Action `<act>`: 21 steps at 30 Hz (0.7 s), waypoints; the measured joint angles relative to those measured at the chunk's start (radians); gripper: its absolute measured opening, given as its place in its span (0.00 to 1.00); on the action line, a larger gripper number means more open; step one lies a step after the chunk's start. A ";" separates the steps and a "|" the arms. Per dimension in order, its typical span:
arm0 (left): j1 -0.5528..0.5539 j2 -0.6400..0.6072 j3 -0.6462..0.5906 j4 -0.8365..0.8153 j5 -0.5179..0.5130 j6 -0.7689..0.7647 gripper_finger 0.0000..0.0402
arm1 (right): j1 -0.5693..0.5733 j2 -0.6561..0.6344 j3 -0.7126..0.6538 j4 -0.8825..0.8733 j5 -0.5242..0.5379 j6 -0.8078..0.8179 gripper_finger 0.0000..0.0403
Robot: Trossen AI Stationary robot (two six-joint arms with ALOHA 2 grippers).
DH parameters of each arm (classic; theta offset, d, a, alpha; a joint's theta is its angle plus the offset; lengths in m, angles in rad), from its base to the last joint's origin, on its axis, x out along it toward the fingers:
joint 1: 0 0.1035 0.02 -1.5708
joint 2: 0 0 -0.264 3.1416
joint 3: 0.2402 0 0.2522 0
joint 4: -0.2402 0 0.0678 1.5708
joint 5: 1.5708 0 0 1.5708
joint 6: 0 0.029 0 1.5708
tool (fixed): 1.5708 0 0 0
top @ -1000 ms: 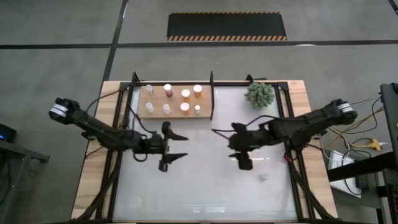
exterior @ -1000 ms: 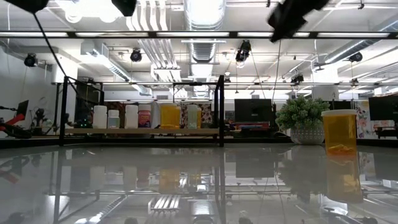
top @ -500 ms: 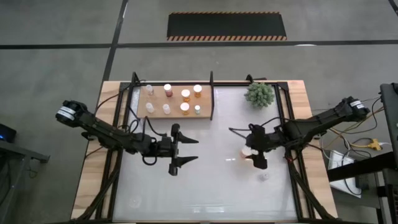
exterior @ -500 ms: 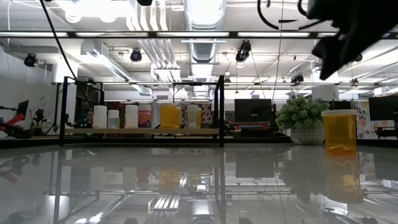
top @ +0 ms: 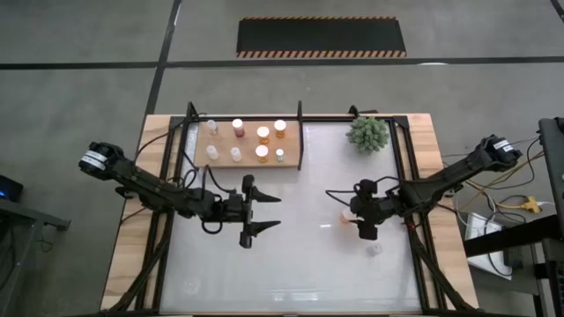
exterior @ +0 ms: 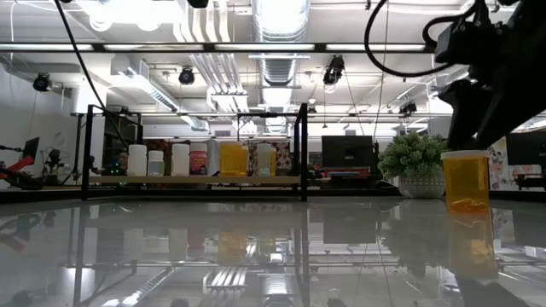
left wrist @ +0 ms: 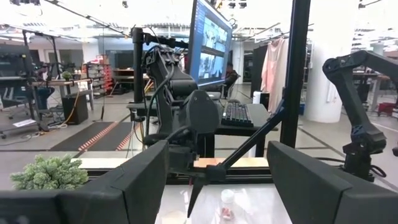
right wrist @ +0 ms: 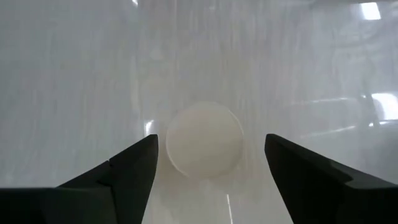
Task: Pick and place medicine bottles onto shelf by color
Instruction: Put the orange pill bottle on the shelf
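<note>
Right of centre on the tabletop (top: 291, 264), an orange medicine bottle (right wrist: 204, 138) stands between the right gripper (right wrist: 208, 163)'s wide-open jaws, untouched. Left gripper (top: 262, 214) hovers open mid-table. Other bottles stand on the far-left shelf (top: 251, 142).

Green plant (top: 368, 133) at table (top: 291, 264) far right corner; monitor (left wrist: 210, 40) behind.

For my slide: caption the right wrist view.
Open right gripper poised directly above a medicine bottle's pale cap on the white table.
</note>
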 joint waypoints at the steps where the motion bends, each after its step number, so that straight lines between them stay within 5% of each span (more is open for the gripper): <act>1: 0.000 0.000 0.000 0.000 -0.001 0.003 0.64 | 0.000 0.002 -0.010 0.015 0.003 0.001 0.70; 11: 0.000 -0.001 -0.001 0.000 -0.002 0.009 0.64 | 0.000 0.008 -0.088 0.147 0.027 0.000 0.67; 21: 0.001 -0.001 -0.001 0.001 -0.005 0.008 0.64 | 0.000 0.014 -0.133 0.170 0.037 0.000 0.52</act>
